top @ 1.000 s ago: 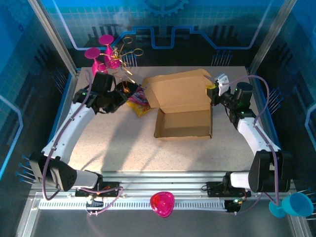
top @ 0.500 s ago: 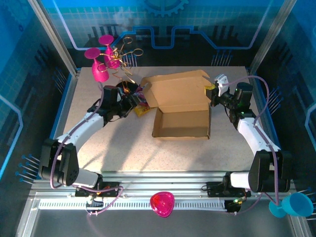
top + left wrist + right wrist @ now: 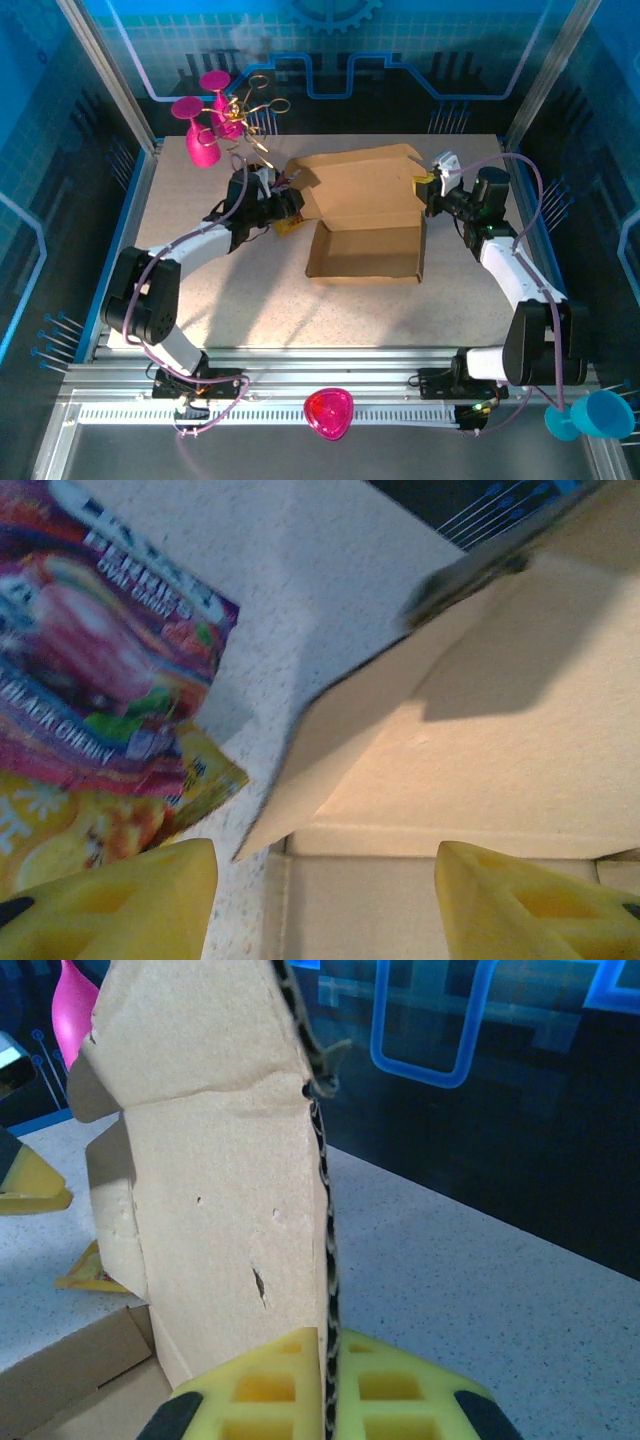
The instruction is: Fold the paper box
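Note:
The brown cardboard paper box sits mid-table, its tray open and its lid raised at the back. My right gripper is shut on the lid's right edge; the corrugated edge runs between the yellow pads. My left gripper is at the box's left rear corner, open, with the side flap and corner seam between its yellow fingertips but touching neither.
A purple-yellow snack packet lies just left of the box, beside the left fingers. Pink goblets and gold scissors stand at the back left. A pink bowl and a blue cup rest on the front rail.
My left arm has swung right from the table's left side and reached the box's left rear corner. The box slid slightly left. The right gripper has kept its hold.

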